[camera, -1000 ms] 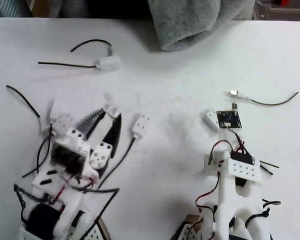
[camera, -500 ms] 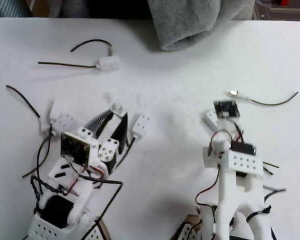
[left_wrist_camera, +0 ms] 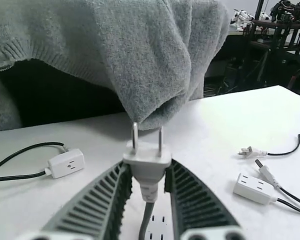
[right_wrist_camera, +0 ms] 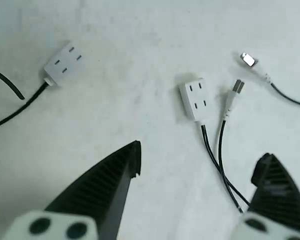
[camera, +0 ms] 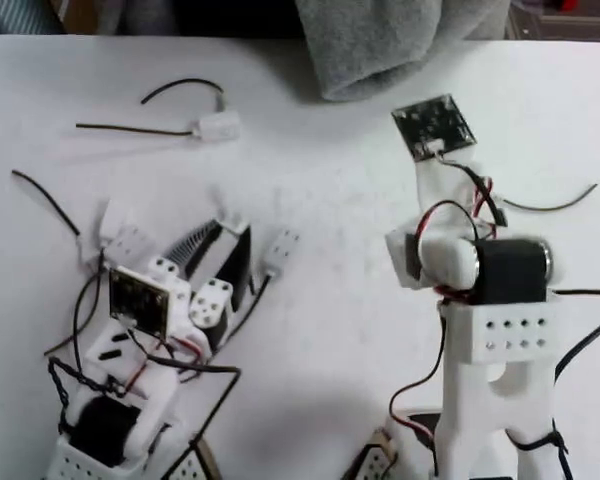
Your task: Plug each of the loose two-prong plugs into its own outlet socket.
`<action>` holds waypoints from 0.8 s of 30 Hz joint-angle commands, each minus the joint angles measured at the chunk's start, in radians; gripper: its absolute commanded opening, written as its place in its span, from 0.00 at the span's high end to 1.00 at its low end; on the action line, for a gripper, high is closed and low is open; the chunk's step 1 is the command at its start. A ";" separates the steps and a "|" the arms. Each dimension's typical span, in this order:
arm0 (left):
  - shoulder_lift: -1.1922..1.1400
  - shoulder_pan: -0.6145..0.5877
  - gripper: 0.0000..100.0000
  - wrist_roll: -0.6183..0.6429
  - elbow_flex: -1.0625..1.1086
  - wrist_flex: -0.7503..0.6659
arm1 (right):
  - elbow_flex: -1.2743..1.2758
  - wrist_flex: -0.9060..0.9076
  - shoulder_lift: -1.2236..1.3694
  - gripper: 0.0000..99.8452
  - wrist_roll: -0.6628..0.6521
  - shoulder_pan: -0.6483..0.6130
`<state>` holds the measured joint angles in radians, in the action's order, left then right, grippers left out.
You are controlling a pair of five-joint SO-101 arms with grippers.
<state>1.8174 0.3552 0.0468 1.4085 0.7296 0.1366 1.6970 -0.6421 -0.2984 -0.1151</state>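
Left claw (left_wrist_camera: 147,169) clamped on plug (left_wrist_camera: 146,162) body, 2 prongs (left_wrist_camera: 135,136) clear. Likely light, rigid, slick; grip body flanks. Right claw (right_wrist_camera: 200,156) wide open, empty, over socket (right_wrist_camera: 195,99).

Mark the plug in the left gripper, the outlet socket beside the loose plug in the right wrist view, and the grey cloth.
plug (left_wrist_camera: 146,161): left wrist view, white body under the prongs.
outlet socket (right_wrist_camera: 195,100): right wrist view, middle of its slotted face.
grey cloth (left_wrist_camera: 155,60): left wrist view, its hanging fold.
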 commanded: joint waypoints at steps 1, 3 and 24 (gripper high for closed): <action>0.010 0.025 0.98 0.008 -0.089 0.060 | -0.106 0.016 -0.005 0.76 0.011 -0.120; 0.010 0.027 0.98 0.008 -0.089 0.064 | -0.127 0.016 -0.005 0.86 0.011 -0.211; 0.010 0.027 0.98 0.008 -0.092 0.063 | -0.292 -0.136 0.004 0.98 -0.157 -0.843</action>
<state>1.8174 0.3721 0.0468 1.3625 0.7910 -0.1381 1.6356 -0.6421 -0.3966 -0.9482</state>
